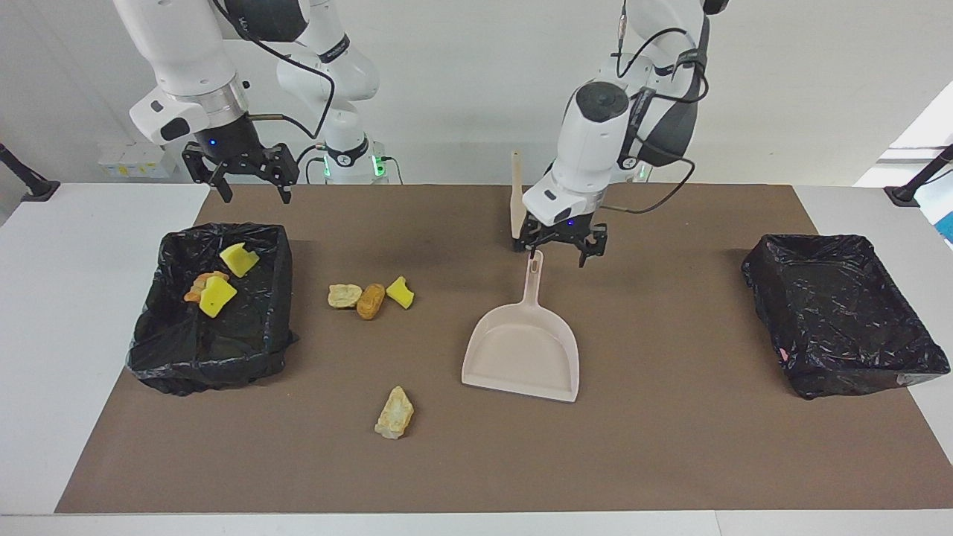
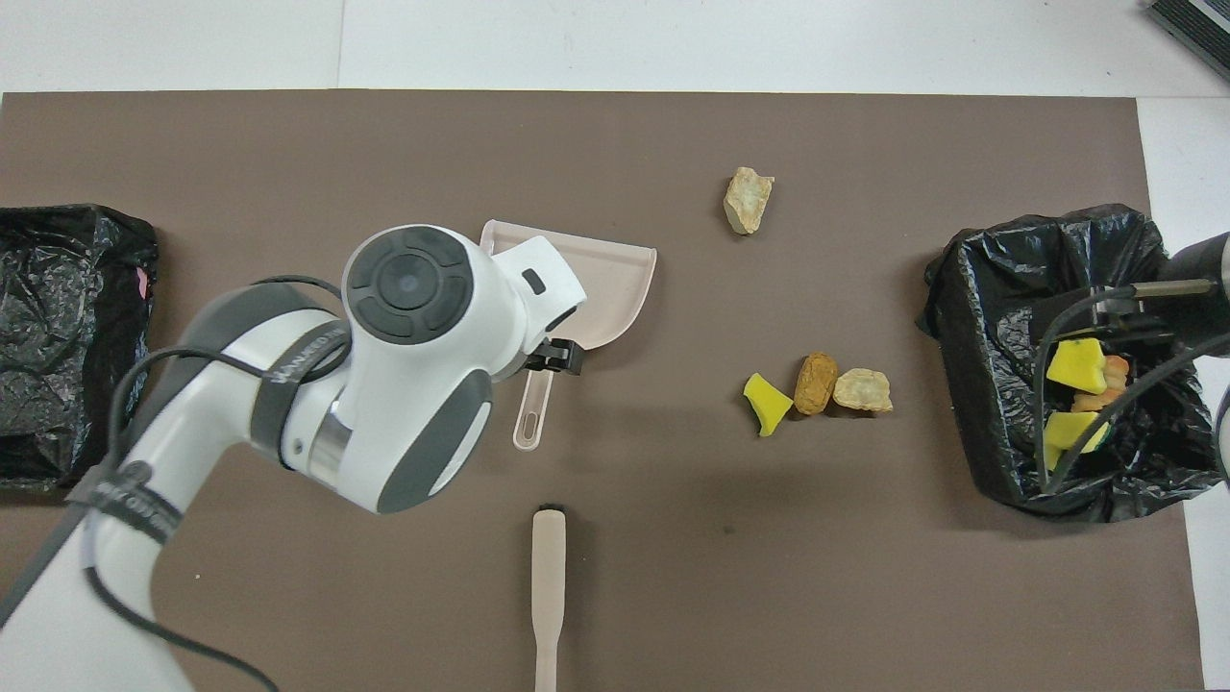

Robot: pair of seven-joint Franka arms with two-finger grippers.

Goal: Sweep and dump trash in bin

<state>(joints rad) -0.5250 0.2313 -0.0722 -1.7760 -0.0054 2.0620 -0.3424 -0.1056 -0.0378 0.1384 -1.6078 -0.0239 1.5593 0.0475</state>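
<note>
Three pieces of trash lie in a row on the brown mat: a pale lump (image 1: 345, 295), an orange-brown one (image 1: 370, 300) and a yellow chunk (image 1: 400, 292) (image 2: 766, 402). A lone tan lump (image 1: 394, 413) (image 2: 748, 200) lies farther from the robots. More yellow chunks (image 1: 238, 259) and an orange piece (image 1: 199, 284) sit in the black-lined bin (image 1: 279, 283) at the right arm's end. My left gripper (image 1: 558, 255) hangs open just over the handle of the beige dustpan (image 1: 523, 350). My right gripper (image 1: 253, 197) is open in the air over that bin.
A beige brush (image 1: 518, 208) (image 2: 549, 577) lies nearer to the robots than the dustpan, in line with its handle. A second black-lined bin (image 1: 759, 275) stands at the left arm's end with no lumps showing in it. In the overhead view my left arm covers part of the dustpan (image 2: 615, 288).
</note>
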